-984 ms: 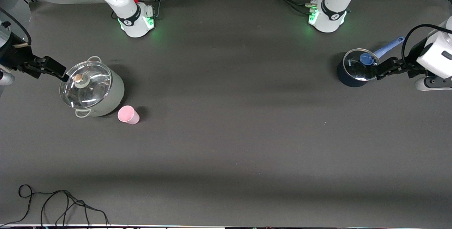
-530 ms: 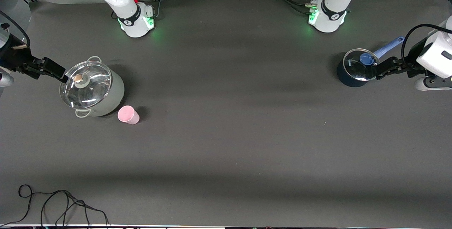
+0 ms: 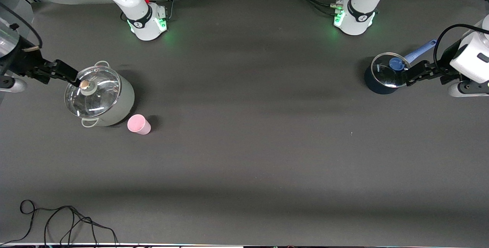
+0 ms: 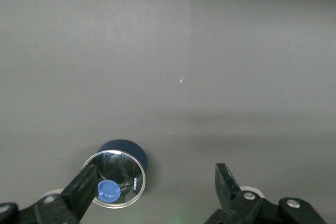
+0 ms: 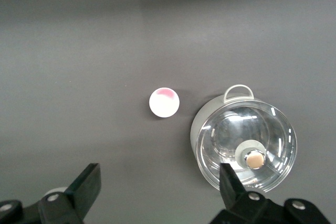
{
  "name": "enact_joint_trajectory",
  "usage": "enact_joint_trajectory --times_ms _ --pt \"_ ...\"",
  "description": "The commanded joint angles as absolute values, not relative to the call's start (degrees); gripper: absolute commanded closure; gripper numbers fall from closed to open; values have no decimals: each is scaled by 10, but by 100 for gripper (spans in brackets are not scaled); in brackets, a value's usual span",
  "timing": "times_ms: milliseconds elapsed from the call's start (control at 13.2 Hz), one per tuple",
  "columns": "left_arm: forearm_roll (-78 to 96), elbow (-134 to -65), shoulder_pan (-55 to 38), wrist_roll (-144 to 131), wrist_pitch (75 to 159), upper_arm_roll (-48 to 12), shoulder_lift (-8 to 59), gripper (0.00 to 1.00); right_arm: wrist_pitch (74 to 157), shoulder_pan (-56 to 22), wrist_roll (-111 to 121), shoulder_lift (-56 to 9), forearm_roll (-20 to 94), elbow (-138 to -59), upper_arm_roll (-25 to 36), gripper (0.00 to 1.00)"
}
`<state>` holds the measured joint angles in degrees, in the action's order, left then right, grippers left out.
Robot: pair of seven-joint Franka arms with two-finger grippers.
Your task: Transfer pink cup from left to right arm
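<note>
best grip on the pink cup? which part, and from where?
Grip the pink cup across its side wall just under the rim, coming straight down from above. It stands upright with its open mouth up and tapers toward the base, with no handle. Set the claw's fingers clear of the grey pot close beside it. Both the left claw and right claw are open.

A lidded grey pot (image 3: pixel 100 97) stands toward the right arm's end of the tabletop (image 3: pixel 252 141). A lidded dark blue saucepan (image 3: pixel 383 74) stands toward the left arm's end. A black cable (image 3: pixel 61 221) lies near the front camera.
</note>
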<state>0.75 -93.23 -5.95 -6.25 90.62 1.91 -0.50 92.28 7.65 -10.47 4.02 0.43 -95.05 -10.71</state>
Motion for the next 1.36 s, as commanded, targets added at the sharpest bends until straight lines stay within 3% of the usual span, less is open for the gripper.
enact_joint_trajectory --times_ms 0,1287 --pt "11 -923 -65 -59 893 22 -6 0 916 82 -88 39 -7 -941 -116 0" --pt "8 -923 -64 -58 896 23 0 0 917 76 -91 25 -4 -939 -108 0"
